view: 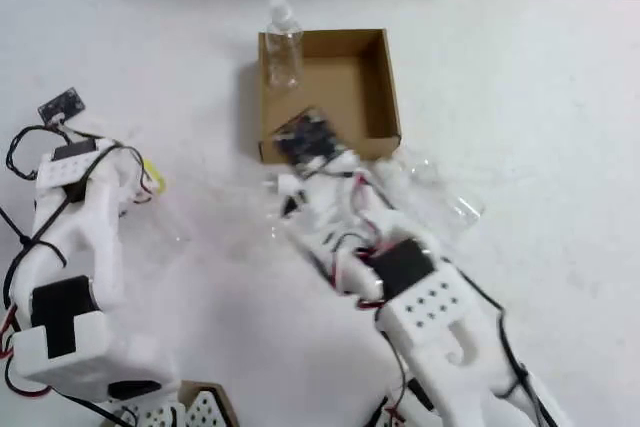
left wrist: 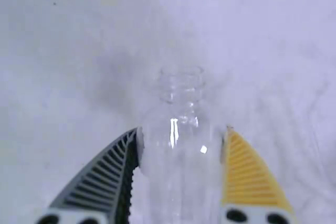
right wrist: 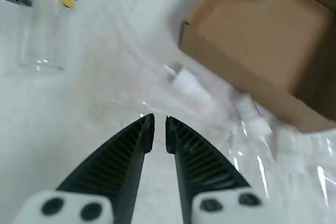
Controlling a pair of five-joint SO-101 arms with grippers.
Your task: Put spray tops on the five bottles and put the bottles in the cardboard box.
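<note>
The left pincer (left wrist: 182, 132) clamps a clear bottle (left wrist: 181, 93) by its body, fingers spread to its width. The bare neck sits past the tips, apparently steadied to take a top. The right pincer (right wrist: 159, 124) is almost closed and holds nothing. A white spray top (right wrist: 188, 83) lies just ahead of it, with loose bottles (right wrist: 262, 150) beside and the cardboard box (right wrist: 231, 72) beyond. One capped bottle (view: 283, 42) stands inside the box.

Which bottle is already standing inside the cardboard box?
The bottle with a spray top, upright in the box's far left corner. The others are outside: a topless bottle in the left gripper, loose bottles lying on the table.
</note>
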